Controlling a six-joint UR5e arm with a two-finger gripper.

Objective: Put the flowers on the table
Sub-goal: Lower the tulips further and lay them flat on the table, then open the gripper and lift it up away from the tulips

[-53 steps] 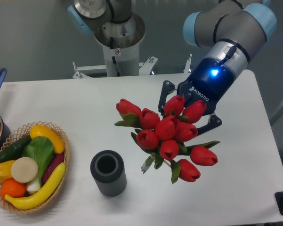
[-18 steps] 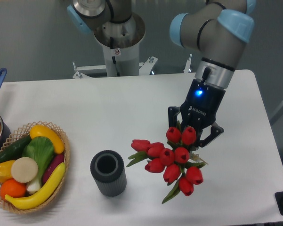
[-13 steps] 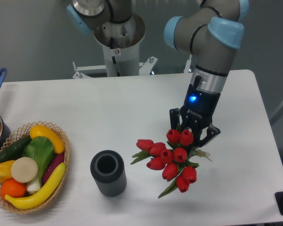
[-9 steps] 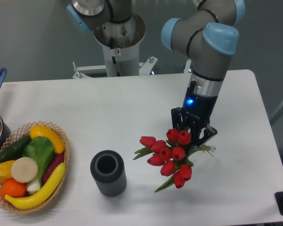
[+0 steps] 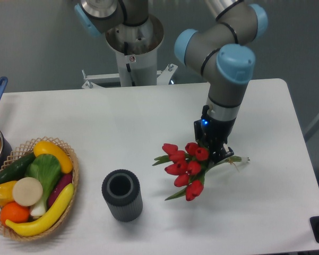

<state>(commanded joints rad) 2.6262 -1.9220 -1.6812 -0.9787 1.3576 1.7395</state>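
A grey wall lies behind the white table, on which a ribbed dark vase and a wicker basket of fruit and vegetables are set, well apart from the work.

The flowers are held low over the right half of the table, right of the vase — heads pointing toward the vase, thin stem ends poking out to the right of the gripper. Whether the blooms already touch the top cannot be told. The jaws are seen closed around the stem bundle just behind the heads; the fingertips themselves are hidden by leaves and wrist.

The bunch is judged light and floppy: stems thin and bendable, heads loose enough to splay when laid down, petals easily crushed. A hold on the tied stems is judged the sound one — never on the blooms — and only a light squeeze is needed, though smooth stems could slide if the grip slackens early.
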